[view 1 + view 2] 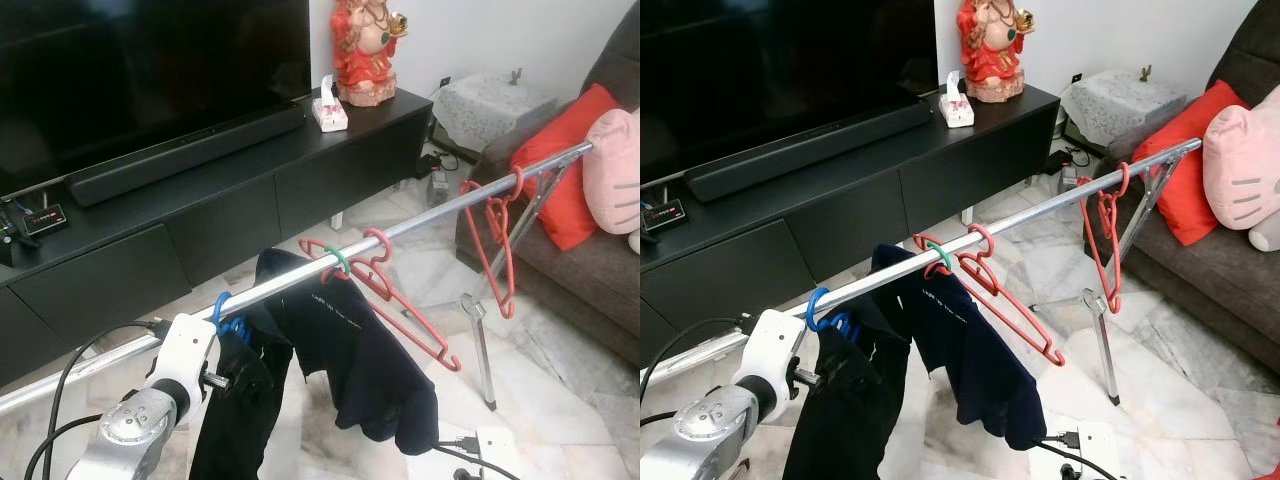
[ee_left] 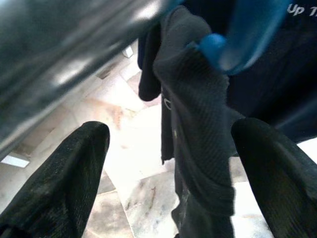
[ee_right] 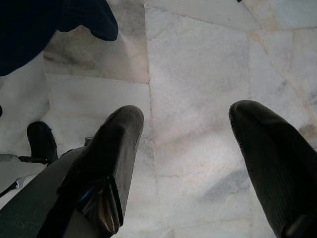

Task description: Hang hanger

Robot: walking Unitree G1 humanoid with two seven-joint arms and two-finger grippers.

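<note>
The left tool [image 2: 168, 163] sits just below the long silver metal rail of the clothes rack [image 1: 430, 215], its two black fingers [image 2: 64, 173] spread apart with nothing between the pads; the black garment [image 2: 198, 148] hanging from the blue plastic hanger [image 1: 222, 312] drapes in the gap between them without being pinched. That blue hanger's hook is already looped over the rail just beside the left wrist, so the hanging step looks essentially done, and the moment reads as the release right after seating the hook. Further along the rail hangs a dark navy T-shirt with small white lettering [image 1: 350, 350] on a hanger with a green hook [image 1: 338, 262], then an empty red plastic hanger [image 1: 400, 300] tilted beside it, and another red hanger [image 1: 497, 245] near the rail's far end by the dark sofa with a red cushion [image 1: 565, 170]. The right tool [image 3: 183, 163] hangs low with its fingers parted over the pale marble floor [image 3: 198, 74], holding nothing. The next move, as I judge it, calls for drawing the left tool down and back, clear of the black cloth, without snagging the fabric or nudging the hook off the rail.
</note>
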